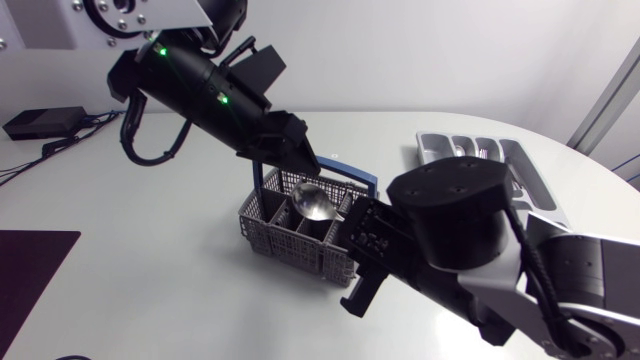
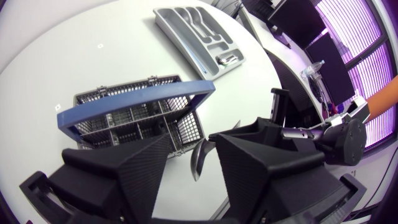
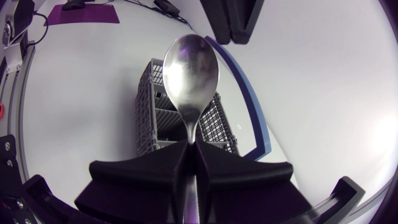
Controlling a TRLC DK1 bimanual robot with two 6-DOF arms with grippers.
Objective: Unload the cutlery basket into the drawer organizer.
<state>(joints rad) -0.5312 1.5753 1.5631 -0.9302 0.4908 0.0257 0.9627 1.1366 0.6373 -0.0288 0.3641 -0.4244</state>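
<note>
Your right hand (image 1: 350, 232) is clamped on the neck of a spoon (image 1: 312, 203). In the right wrist view both fingers press the handle from either side, and the bowl points away from the hand. The spoon hangs over the grey basket (image 1: 275, 240), bowl above the compartments and apparently free of them. The basket stands on the tabletop (image 1: 150, 260) with its blue handle (image 1: 350, 180) raised.

Your left hand (image 1: 300, 160) hovers just above the far side of the basket, near that handle. Its fingers are about half open and hold nothing. In the left wrist view the spoon's edge shows in the gap between them but touches neither.

The organizer (image 1: 428, 142) lies well apart from the basket, toward your right side, and already has some cutlery in its slots.

You look to be at the carry step: one spoon is out and not yet stowed. Next, swing the right arm across to the organizer, turn the spoon level so it lines up with a long slot, lower it in and then let go. Mind the left hand and the raised handle as you pull away, since both sit close to the spoon. I cannot tell from here which slot is meant for spoons.
</note>
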